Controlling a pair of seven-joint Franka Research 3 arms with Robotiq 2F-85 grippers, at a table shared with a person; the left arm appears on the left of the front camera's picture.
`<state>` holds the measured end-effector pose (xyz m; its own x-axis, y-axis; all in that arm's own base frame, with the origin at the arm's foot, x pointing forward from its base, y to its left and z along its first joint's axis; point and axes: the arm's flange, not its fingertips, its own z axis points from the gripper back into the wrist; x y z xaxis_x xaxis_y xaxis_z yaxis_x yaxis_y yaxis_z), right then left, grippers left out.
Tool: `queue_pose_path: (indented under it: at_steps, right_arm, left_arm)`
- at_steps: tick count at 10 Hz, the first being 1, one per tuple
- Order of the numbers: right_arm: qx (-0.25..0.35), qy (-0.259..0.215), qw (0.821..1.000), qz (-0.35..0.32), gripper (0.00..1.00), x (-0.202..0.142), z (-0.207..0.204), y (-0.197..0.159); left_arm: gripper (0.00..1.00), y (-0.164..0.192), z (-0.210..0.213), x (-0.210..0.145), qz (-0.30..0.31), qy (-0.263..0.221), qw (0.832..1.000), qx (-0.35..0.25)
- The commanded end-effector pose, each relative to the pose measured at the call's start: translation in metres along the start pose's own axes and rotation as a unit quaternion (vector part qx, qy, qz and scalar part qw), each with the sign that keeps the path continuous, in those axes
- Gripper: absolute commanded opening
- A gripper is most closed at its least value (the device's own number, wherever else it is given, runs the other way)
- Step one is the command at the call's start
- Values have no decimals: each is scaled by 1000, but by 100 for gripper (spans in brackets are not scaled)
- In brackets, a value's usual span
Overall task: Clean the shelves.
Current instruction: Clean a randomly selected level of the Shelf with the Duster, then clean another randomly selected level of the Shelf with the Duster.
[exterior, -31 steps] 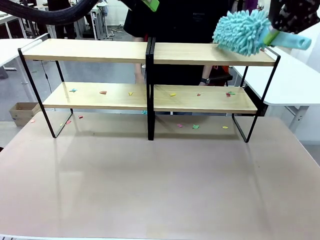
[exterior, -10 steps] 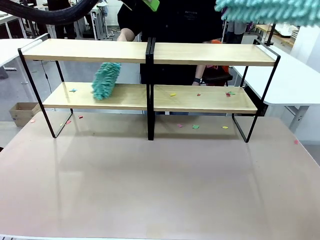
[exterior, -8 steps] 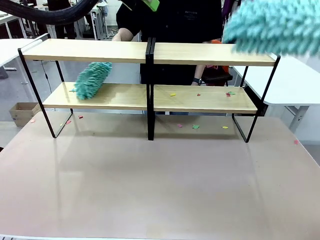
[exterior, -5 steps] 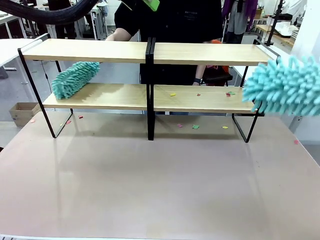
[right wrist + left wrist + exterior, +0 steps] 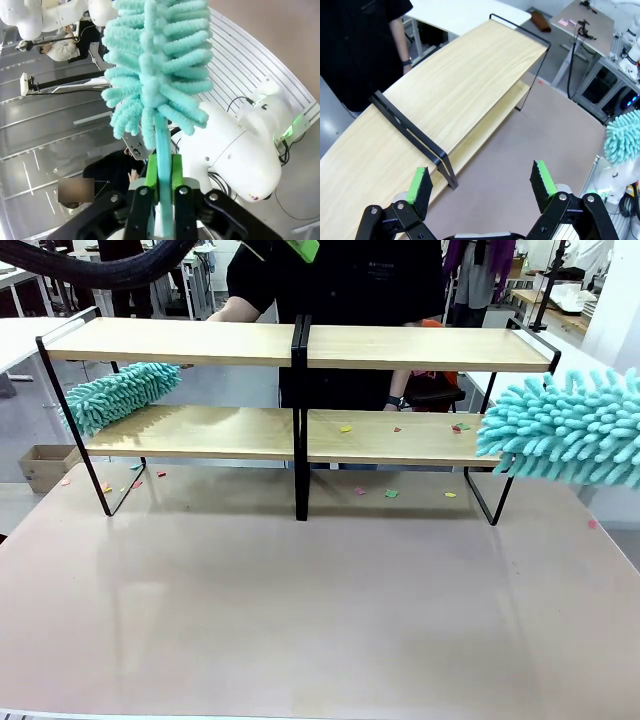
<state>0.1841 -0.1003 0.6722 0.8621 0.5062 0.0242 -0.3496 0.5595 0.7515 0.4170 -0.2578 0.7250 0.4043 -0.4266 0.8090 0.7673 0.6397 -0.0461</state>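
Wooden shelves (image 5: 180, 341) stand at the far half of the pinkish tabletop (image 5: 320, 610), person (image 5: 340, 280) behind them. Left gripper (image 5: 480, 180) hangs above the top boards, jaws wide apart, nothing held; shelves lie below and ahead of it, with the black middle frame bar just beyond one finger. Right gripper (image 5: 162, 170) is clamped on the handle of a teal duster (image 5: 155, 65); the fluffy head is in the air on the robot's side, well clear of the shelves. Second duster (image 5: 120, 395) is at the lower tier's left end. Paper scraps (image 5: 400, 428) lie on the lower right board and on the tabletop.
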Motion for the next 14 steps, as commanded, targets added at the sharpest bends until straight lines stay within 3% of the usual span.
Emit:
queue_pose_path:
  at_steps: [1, 14]
  right_arm:
    - [-2, 1, 1000, 3, 12, -3, 6, 5]
    - [-2, 1, 1000, 3, 12, -3, 6, 5]
  left_arm:
    - [100, 2, 3, -2, 0, -7, 1000, -6]
    - [100, 2, 3, -2, 0, -7, 1000, -6]
